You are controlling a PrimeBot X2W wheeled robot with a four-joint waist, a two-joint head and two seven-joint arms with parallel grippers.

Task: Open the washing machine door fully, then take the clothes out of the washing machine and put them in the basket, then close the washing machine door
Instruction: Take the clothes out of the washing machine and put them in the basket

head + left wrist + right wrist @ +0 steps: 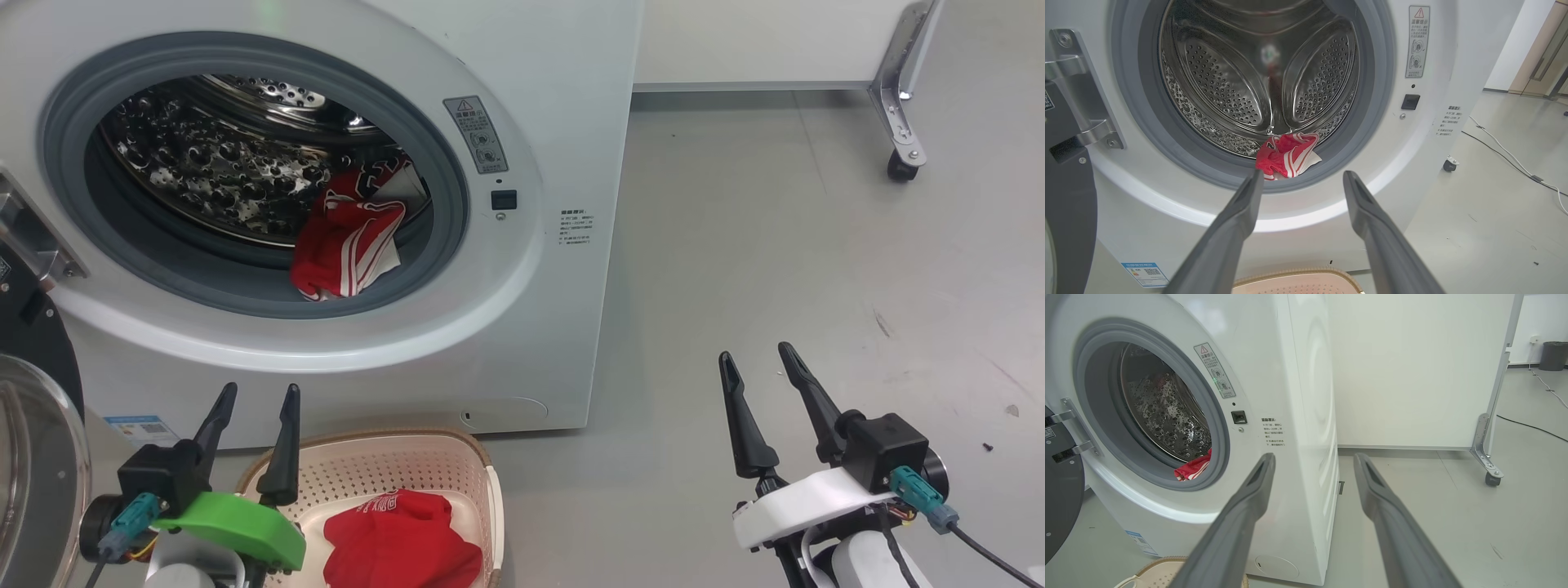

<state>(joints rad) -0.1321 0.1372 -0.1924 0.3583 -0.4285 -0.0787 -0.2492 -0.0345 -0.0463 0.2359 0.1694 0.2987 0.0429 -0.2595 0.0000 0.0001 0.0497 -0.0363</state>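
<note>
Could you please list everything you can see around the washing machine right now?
washing machine: one, white, ahead left.
washing machine door: one, black-rimmed glass, open at far left.
basket: one, cream, on the floor before the machine.
clothes: two, red; striped one at the machine's mouth, one in the basket.
panel on casters: one, white, behind right.
cables: at least two, white and dark, floor at right.
bin: one, dark grey, far background.
left hand: one, dark fingers, open, near the basket.
right hand: one, dark fingers, open, above bare floor.

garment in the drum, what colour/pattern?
The garment is red with white stripes; best in head view.
</note>
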